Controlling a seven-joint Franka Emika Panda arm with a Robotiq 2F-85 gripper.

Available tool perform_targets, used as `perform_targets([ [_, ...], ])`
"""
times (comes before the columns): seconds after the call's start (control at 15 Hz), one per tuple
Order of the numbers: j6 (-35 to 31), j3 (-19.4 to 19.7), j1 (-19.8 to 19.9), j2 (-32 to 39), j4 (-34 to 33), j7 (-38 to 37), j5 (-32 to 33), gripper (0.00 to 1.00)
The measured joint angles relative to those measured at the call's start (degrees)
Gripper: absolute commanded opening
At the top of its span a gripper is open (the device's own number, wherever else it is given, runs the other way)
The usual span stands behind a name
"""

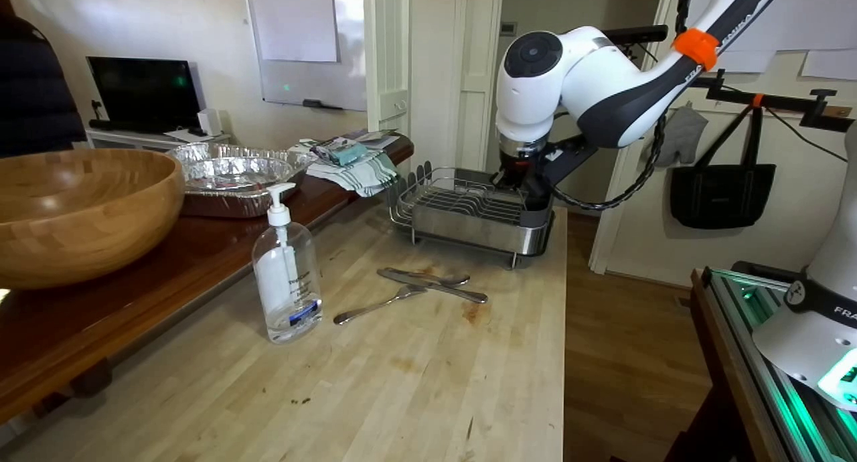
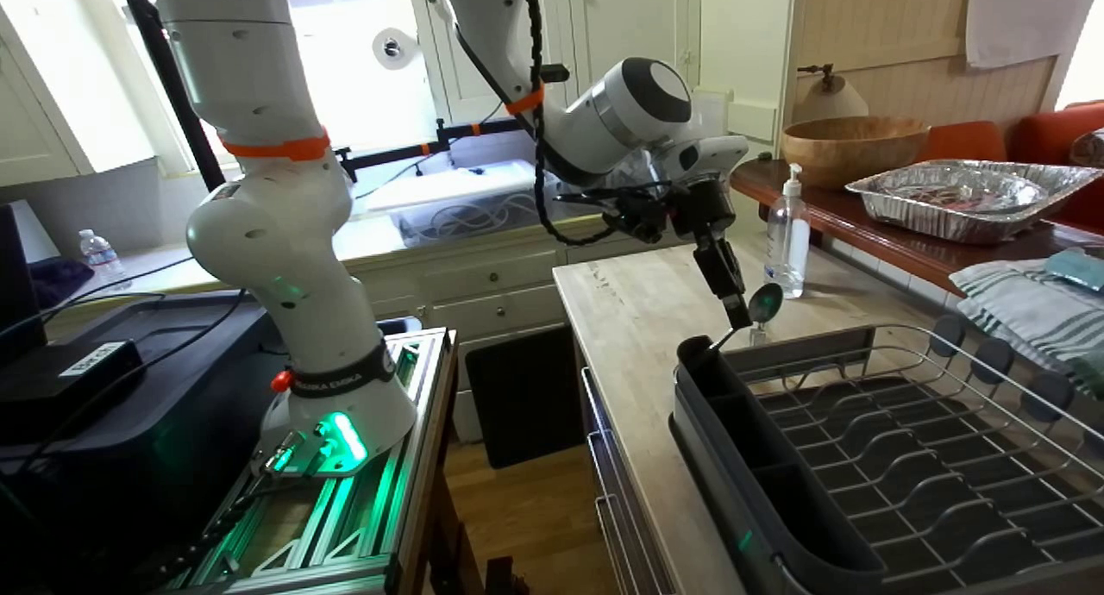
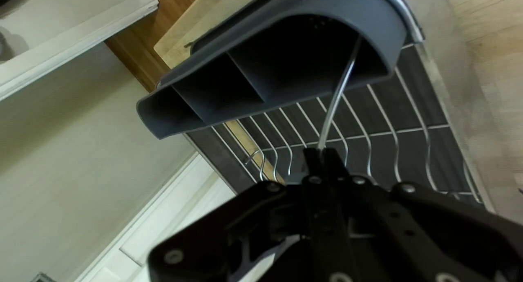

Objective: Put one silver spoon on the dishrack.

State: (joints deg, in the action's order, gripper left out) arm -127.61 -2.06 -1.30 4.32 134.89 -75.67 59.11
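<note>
"Where is the silver spoon?"

"Tilted, bowl uppermost, its handle angled down into the end section of the black cutlery holder on the dishrack; how deep it goes is hidden."

"What holds it?"

"The gripper, clamped on the handle just below the bowl, presumably so the long end can enter first and settle once released."

"And the other cutlery on the wooden counter?"

"Crossed pieces, near the dishrack, likely lying there because one spoon is enough. Letting go seems the next move, perhaps after some lowering."
</note>
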Motion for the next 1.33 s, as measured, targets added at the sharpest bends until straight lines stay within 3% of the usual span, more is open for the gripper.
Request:
perform_targets([
  [1.33, 1.4, -1.0, -2.5, 4.0, -0.8, -8.2, -0.4, 0.01],
])
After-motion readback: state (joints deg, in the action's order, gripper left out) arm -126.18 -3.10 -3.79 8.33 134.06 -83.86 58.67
